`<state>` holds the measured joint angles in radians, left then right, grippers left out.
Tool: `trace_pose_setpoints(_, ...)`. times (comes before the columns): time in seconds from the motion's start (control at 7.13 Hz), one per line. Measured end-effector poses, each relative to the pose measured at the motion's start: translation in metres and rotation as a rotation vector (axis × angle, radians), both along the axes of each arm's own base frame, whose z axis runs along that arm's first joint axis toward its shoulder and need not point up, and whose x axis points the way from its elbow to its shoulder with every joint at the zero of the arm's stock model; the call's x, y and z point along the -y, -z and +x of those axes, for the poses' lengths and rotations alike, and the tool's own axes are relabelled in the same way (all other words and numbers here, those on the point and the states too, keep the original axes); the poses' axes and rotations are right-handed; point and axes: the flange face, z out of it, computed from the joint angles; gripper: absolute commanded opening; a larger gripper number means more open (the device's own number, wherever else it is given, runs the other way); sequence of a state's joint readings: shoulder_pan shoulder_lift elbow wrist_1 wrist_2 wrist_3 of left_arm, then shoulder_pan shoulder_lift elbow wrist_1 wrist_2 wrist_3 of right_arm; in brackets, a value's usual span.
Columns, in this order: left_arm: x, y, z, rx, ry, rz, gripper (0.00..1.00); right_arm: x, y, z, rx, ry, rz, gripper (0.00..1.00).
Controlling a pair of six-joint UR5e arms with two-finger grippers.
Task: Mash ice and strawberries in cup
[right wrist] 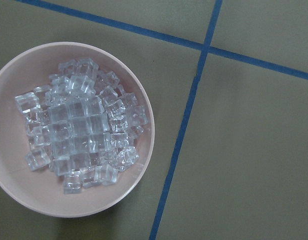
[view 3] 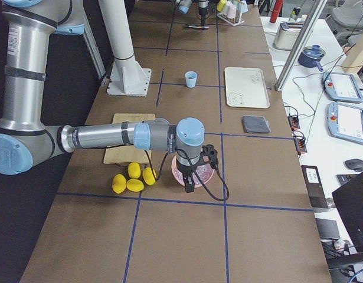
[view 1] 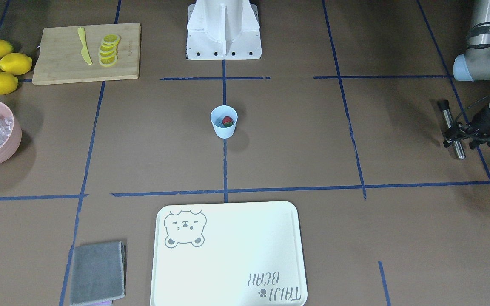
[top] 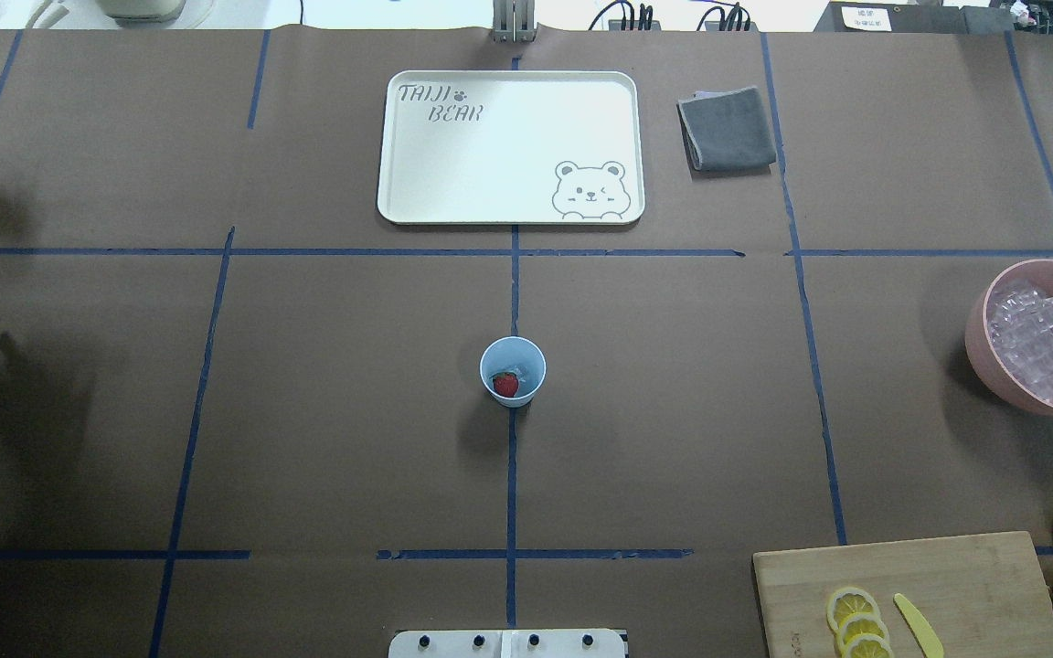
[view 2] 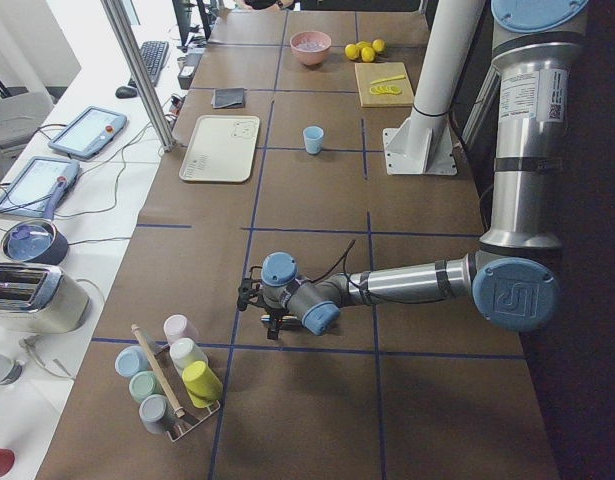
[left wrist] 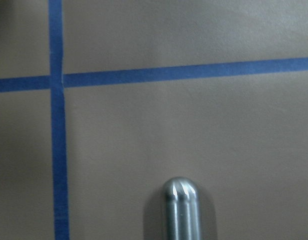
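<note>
The pale-blue cup stands upright at the table's middle, also in the overhead view. A red strawberry lies inside it, with a faint clear cube beside it. Several ice cubes fill a pink bowl at the table's right end. My left gripper is far from the cup, closing on a metal muddler whose rounded tip shows in the left wrist view. My right gripper hovers over the pink bowl; it is open.
A wooden cutting board holds lemon slices and a yellow knife. Whole lemons lie beside it. A white bear tray and a grey cloth sit across the table. A cup rack stands beyond the left gripper.
</note>
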<state>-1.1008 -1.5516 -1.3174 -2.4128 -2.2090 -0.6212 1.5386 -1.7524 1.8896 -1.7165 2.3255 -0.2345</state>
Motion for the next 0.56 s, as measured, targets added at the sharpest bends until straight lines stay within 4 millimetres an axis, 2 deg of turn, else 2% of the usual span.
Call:
trace_pose_setpoints(0.28,0.001,0.002,0.001,-0.001,-0.004,0.007,0.00,0.000,0.000,0.000,0.000,-0.001,-0.001,1.00)
trace_pose_setpoints(0.56,0.005,0.021,0.003,-0.015,-0.006,0.037,0.00,0.000,0.000,0.000,0.000,-0.002,-0.001,1.00)
